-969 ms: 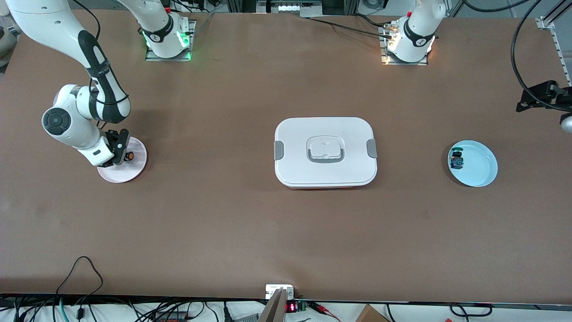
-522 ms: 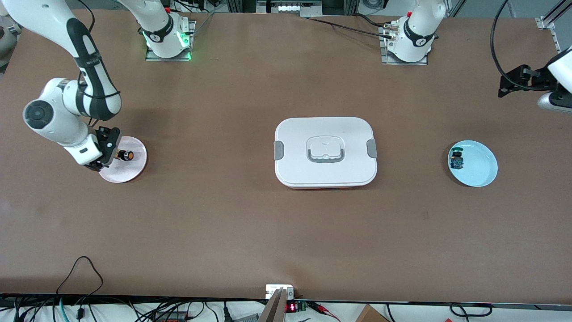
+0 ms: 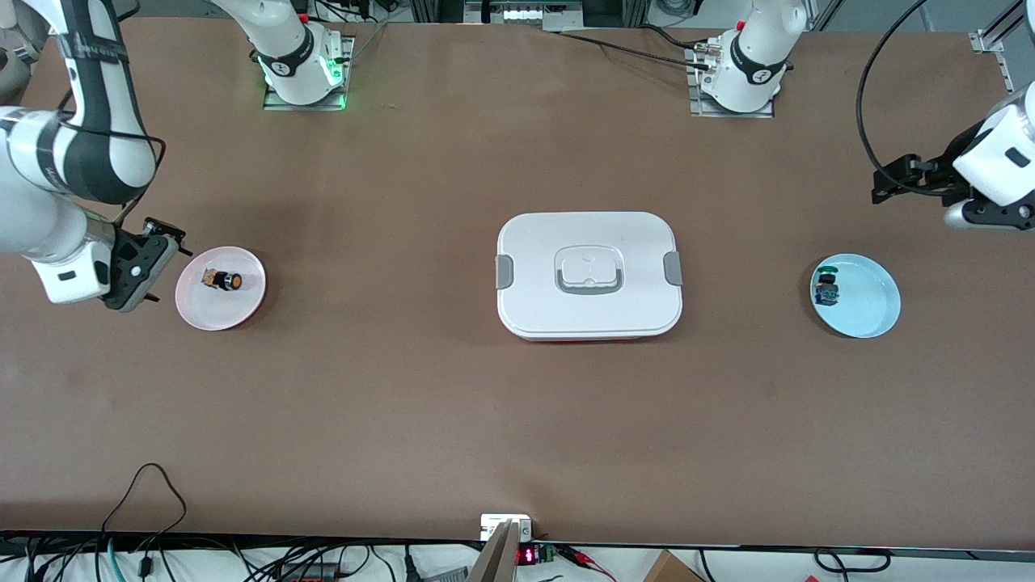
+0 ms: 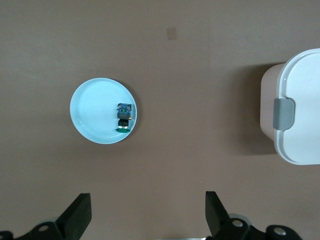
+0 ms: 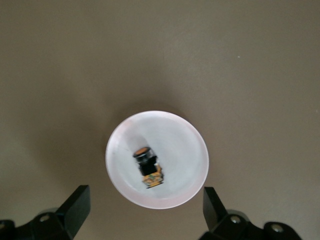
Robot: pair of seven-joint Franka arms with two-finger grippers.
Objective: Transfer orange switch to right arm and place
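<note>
the right gripper (image 3: 145,267) hangs wide open and empty just beside the pink plate (image 3: 242,311); the orange switch (image 3: 222,280) lies on it. the left gripper (image 3: 897,179), spread wide, holds nothing above the table near the blue plate (image 3: 873,311).

Orange switch (image 3: 221,280) on plate (image 3: 242,311), lidded box (image 3: 589,275) mid-table

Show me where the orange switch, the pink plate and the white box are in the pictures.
orange switch (image 3: 221,280): front view, on its body, lying on the plate.
pink plate (image 3: 242,307): front view, on a bare part near its rim.
white box (image 3: 534,242): front view, on a bare part of its lid.
</note>
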